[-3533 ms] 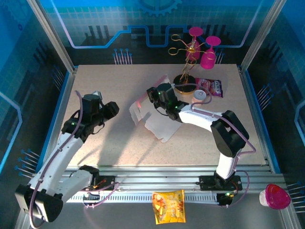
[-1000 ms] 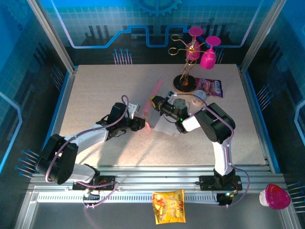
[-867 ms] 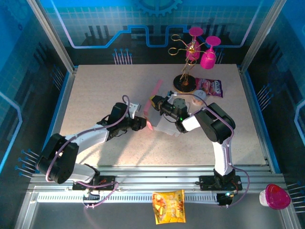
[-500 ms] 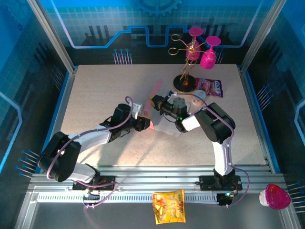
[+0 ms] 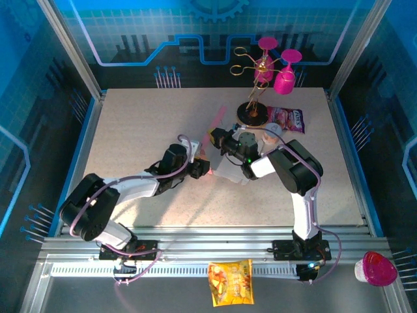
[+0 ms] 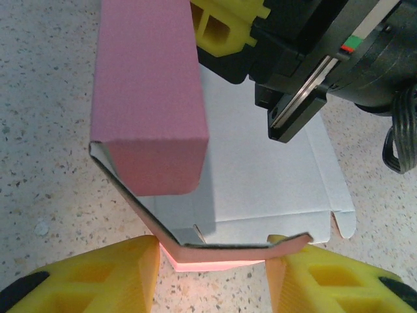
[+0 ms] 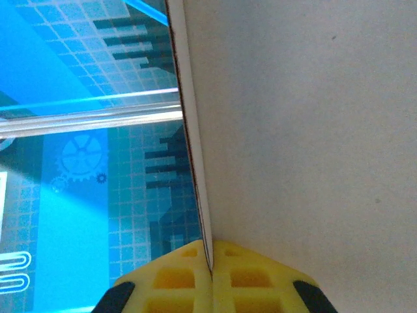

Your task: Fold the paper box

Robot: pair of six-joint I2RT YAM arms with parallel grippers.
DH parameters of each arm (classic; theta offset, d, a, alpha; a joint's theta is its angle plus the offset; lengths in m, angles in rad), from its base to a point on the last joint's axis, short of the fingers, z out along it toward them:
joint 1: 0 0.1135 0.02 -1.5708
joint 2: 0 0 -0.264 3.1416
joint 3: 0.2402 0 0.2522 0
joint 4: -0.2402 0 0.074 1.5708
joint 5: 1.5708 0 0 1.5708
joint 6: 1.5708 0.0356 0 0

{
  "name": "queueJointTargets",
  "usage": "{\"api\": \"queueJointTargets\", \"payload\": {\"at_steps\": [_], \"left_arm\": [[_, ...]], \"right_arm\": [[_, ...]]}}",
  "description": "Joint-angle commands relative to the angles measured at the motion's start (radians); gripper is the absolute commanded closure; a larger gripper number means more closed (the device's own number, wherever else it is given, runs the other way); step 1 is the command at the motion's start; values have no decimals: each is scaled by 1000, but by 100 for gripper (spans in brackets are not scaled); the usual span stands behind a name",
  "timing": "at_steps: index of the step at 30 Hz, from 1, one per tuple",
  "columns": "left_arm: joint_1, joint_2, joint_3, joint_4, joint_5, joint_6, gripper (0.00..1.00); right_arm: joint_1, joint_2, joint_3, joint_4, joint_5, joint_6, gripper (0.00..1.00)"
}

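Paper box (image 5: 227, 173) is mid-table (image 5: 130, 124) in the top view, half-formed, wedged between both grippers. One pink wall stands upright and the pale inner panel lies flat.

Right gripper (image 7: 210, 274) is fully closed on it. In its wrist view the sheet's edge runs down into the seam between the yellow fingers.

Left gripper (image 6: 214, 253) has its jaws partway apart at the bottom of its wrist view. The box's folded near edge spans the gap between both fingers, close to or touching each. Can't tell if it's actually pinched. The pink wall sits upper left in that view, the right gripper's body upper right.

Magenta goblets (image 5: 285, 78) and printed snack bag (image 5: 287, 119) are upper right of the top view, clear of the box.
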Motion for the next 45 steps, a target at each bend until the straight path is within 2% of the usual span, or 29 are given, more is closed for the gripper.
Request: {"api": "queueJointTargets", "payload": {"at_steps": [1, 7, 12, 16, 23, 27, 35, 40, 45], "left_arm": [[-24, 46, 36, 27, -77, -1, 52], [-54, 81, 61, 53, -189, -3, 49], [-67, 121, 78, 73, -274, -11, 53], [-74, 140, 94, 93, -315, -9, 58], [-73, 165, 119, 135, -327, 15, 57], [-63, 172, 123, 173, -289, 10, 56], [7, 120, 113, 172, -117, -60, 57], [52, 114, 119, 169, -16, -105, 57], [55, 138, 135, 192, 16, -135, 58]], "right_arm": [[7, -18, -19, 0, -14, 31, 100], [9, -37, -55, 13, 7, 57, 100], [20, -50, -68, 28, 42, 88, 100], [29, -63, -68, 19, 58, 102, 100], [56, -90, -83, -20, 100, 145, 100], [59, -108, -79, -62, 114, 147, 100], [51, -104, -44, -111, 130, 165, 100], [55, -159, 7, -248, 153, 157, 100], [71, -145, 63, -265, 194, 174, 100]]}}
